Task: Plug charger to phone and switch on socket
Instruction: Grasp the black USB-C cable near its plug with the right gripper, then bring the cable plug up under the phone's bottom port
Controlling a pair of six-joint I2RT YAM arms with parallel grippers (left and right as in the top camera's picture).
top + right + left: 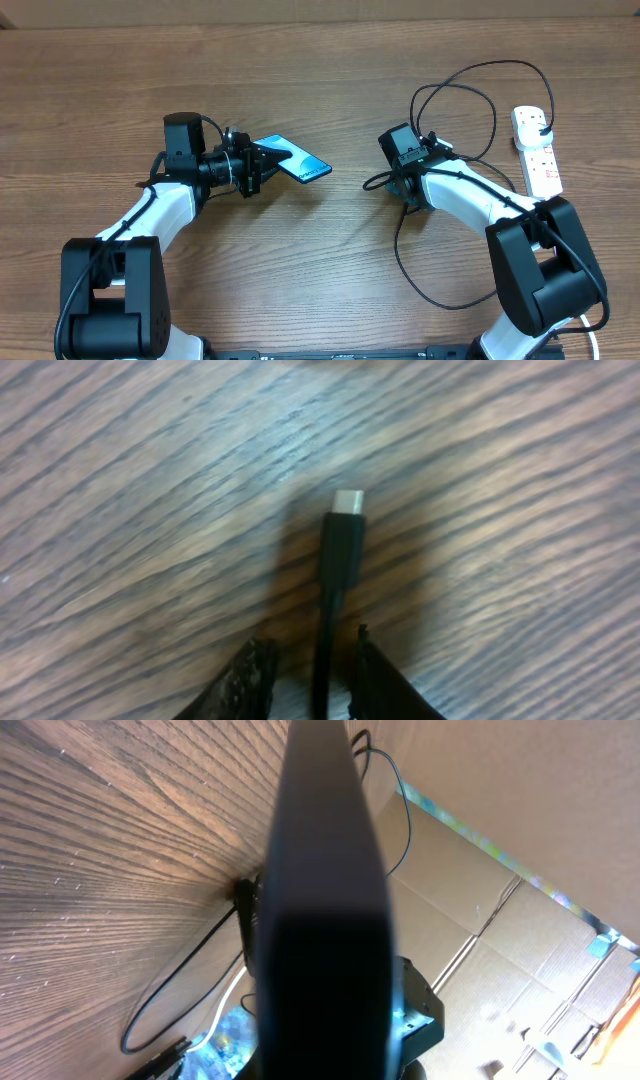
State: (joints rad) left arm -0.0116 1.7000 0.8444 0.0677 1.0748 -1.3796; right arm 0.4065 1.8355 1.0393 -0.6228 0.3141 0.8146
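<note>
My left gripper is shut on the phone and holds it tilted above the table, light-blue screen up. In the left wrist view the phone is a dark edge-on slab that hides the fingers. My right gripper is closing on the black charger cable, just behind its connector. The metal tip points ahead over the wood between the fingers. The cable loops back to a black plug sitting in the white socket strip at the far right.
The charger cable also trails in a loop toward the table's front, near the right arm. A white cord runs by the right arm's base. Cardboard walls stand behind the table.
</note>
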